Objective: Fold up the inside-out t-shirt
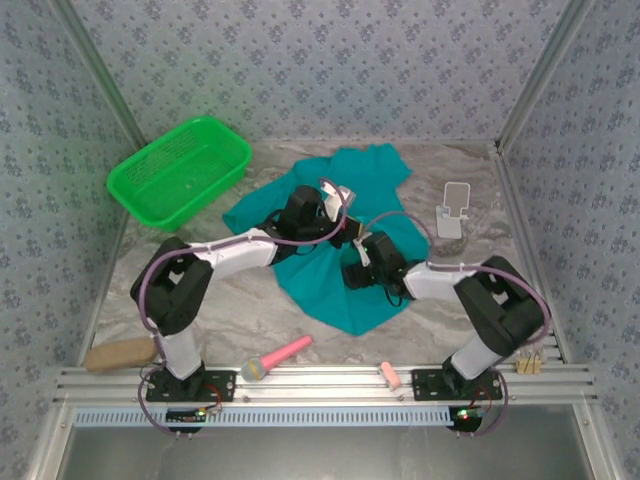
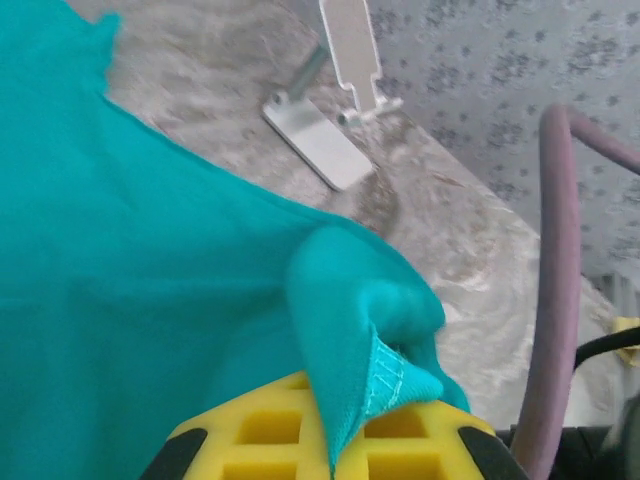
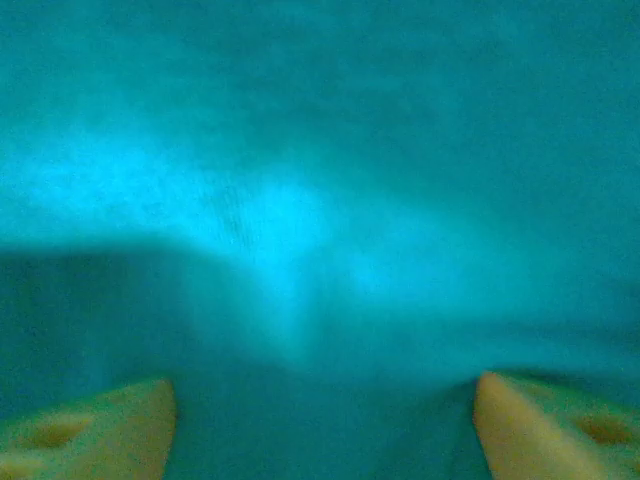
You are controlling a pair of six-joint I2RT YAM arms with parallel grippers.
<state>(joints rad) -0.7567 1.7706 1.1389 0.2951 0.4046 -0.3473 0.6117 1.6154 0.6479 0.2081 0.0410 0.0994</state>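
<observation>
- the marble-patterned table (image 1: 250,300) is covered in its middle by the inside-out t-shirt (image 1: 345,300), which is spread crumpled between the two arms.
- the inside-out t-shirt is judged likely to bunch rather than fold flat: it is gripped at one point only, so if that point is pulled, the loose rest may be dragged into a heap.
- the cloth is seen as plain teal, soft and wrinkled, with one part reaching towards the back wall and a wider part lying nearer the arms; a stitched hem (image 2: 385,375) is shown at the pinched fold.
- the green basket (image 1: 180,170) is placed at the back left, near the shirt's left edge; cloth could be snagged on it if swept that way.
- the left gripper (image 2: 335,450) is closed on a fold at the shirt's edge; so thin a pinch could be lost under tension.
- the right gripper (image 3: 320,440) is held wide apart, close over the cloth, with nothing clamped; extra layers could be caught if it is closed here.
- the white stand (image 1: 455,210) is set just right of the shirt and could be knocked over by dragged cloth.
</observation>
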